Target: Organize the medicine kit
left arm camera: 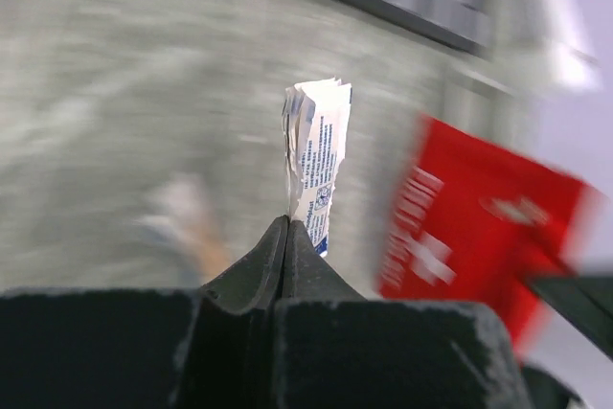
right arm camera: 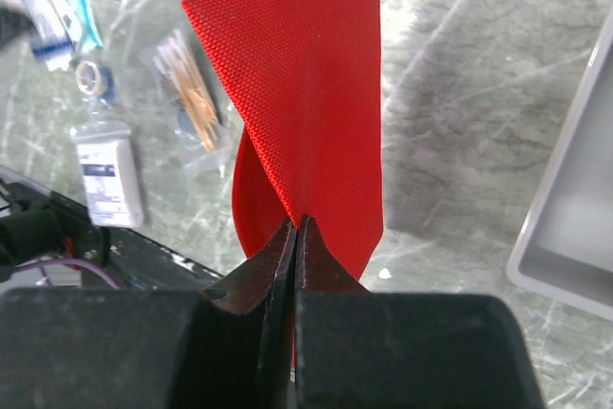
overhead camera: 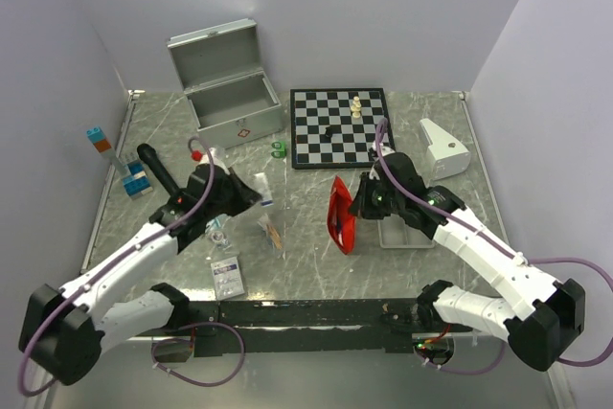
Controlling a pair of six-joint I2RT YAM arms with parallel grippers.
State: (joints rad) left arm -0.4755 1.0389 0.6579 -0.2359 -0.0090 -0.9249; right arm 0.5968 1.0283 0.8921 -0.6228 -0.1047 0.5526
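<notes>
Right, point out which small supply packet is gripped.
The folded blue-printed white packet, pinched by the left gripper, jaws shut; the swab bag and the labelled white packet lie loose.

Open tabletop (overhead camera: 306,265) separates left fingers (left arm camera: 263,256) from right fingers (right arm camera: 273,261). Red pouch (right arm camera: 306,93) pinched by the right fingers; obstacles: grey tray (right arm camera: 565,227) beside them, swab packet (overhead camera: 272,231) between both.

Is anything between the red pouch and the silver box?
Only a small green thing lies between the red pouch, pinched by the right gripper, and the open silver case. Lifted, the pouch could probably clear it.
</notes>
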